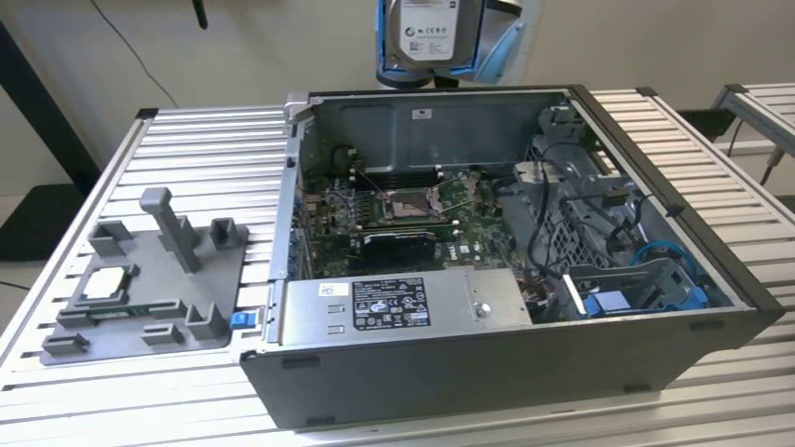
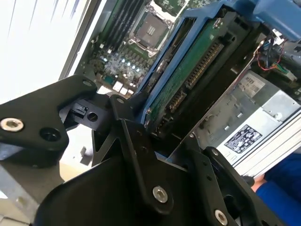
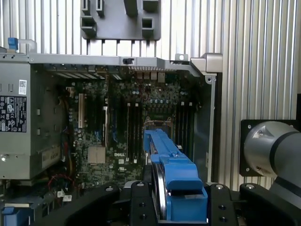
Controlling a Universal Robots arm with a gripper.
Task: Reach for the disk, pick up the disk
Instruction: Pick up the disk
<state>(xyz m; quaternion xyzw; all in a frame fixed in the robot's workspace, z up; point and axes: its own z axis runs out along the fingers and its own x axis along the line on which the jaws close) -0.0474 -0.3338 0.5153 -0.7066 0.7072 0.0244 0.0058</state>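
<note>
The disk [image 1: 433, 30], silver-grey with a white label and a blue bracket, hangs in the air above the far wall of the open computer case [image 1: 497, 372] in the exterior view. My gripper [image 3: 181, 200] is shut on it. In the first wrist view the black fingers [image 3: 141, 205] flank the blue bracket of the disk [image 3: 176, 172], which sticks out over the motherboard [image 3: 122, 127]. In the second wrist view the gripper [image 2: 162, 125] clamps the disk [image 2: 190, 70] near one end, and the disk's green circuit board faces the camera.
The case lies on its side on a slatted aluminium table [image 1: 112, 391]. Inside it are the motherboard [image 1: 397, 219], a silver power supply [image 1: 397, 303] and a blue-edged drive bay [image 1: 621, 298]. A grey fixture [image 1: 143, 279] holding a small chip stands at the exterior view's left.
</note>
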